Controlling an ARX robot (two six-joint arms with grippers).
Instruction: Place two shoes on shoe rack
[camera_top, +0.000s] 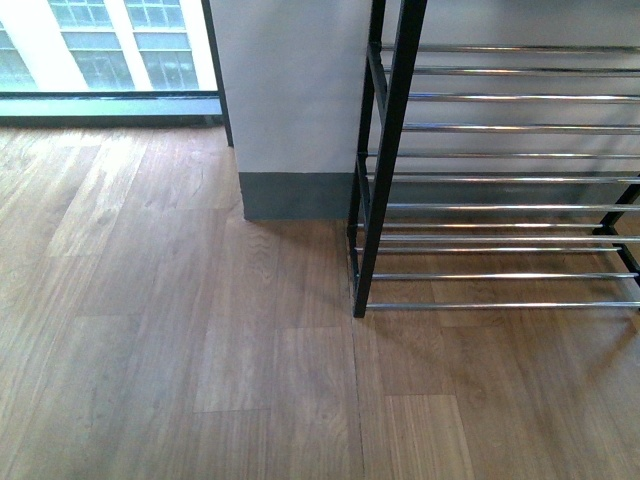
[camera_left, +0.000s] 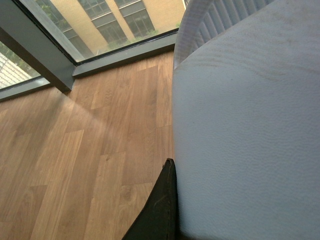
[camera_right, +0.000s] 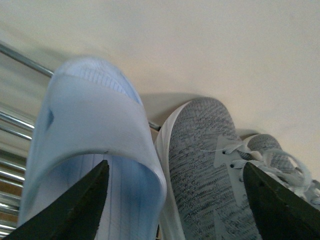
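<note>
In the front view, the shoe rack (camera_top: 400, 150) is standing on the wooden floor (camera_top: 200, 350) against a pale wall (camera_top: 290, 90), its black upright rising at the picture's middle and its chrome bars running off to the right. Neither arm is showing there, and no shoe is visible on the bars that fall within that view.

The right wrist view is looking along the right gripper (camera_right: 175, 200), whose 2 dark fingers (camera_right: 75, 210) are standing wide apart with nothing between them that they are pressing on. Ahead of them, 2 grey knit sneakers (camera_right: 205, 165) are sitting side by side (the farther one (camera_right: 280, 155) showing only its toe and pale laces), and a pale blue slide sandal (camera_right: 95, 150) is sitting just beside the nearer sneaker. Chrome bars (camera_right: 20, 57) are showing behind the sandal, with the pale wall beyond.

The left wrist view is showing 1 dark finger (camera_left: 160, 210) of the left gripper beside a broad white surface (camera_left: 250, 140) that is filling half the picture; that gripper is closed. Beyond it, the floor is running to a window (camera_left: 100, 25).
</note>
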